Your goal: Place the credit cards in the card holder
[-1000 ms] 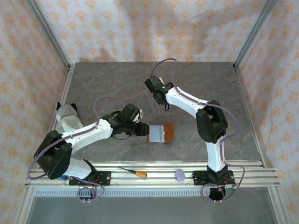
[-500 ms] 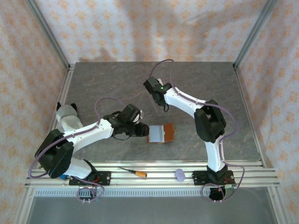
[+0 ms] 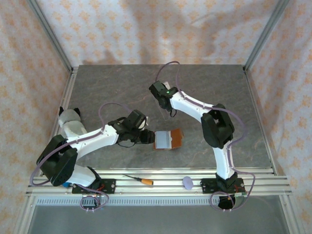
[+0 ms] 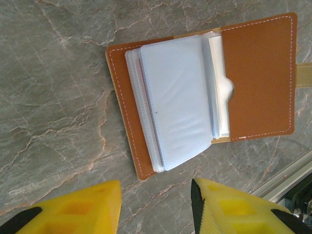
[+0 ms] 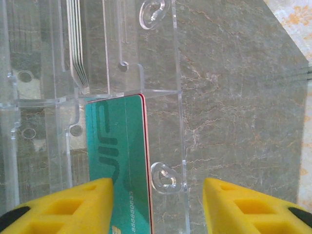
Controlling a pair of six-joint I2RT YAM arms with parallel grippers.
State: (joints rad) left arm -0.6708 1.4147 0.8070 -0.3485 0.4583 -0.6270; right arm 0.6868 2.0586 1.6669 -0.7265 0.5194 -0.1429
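Observation:
The card holder lies open on the table, brown leather with pale grey-blue sleeves fanned over its left half. My left gripper hovers just short of its near edge, open, with bare table between the fingers. A teal-green credit card sits in a clear plastic tray, with a thin red card edge showing along its right side. My right gripper is open over the tray. Its left finger overlaps the teal card, and its right finger stands beyond the tray's wall.
An orange-handled screwdriver and a small purple disc lie on the aluminium rail at the table's front edge. A stack of pale cards stands in another slot of the clear tray. Patterned walls enclose the table on three sides.
The right wrist has shifted slightly toward the far left. The left arm and the card holder have stayed put.

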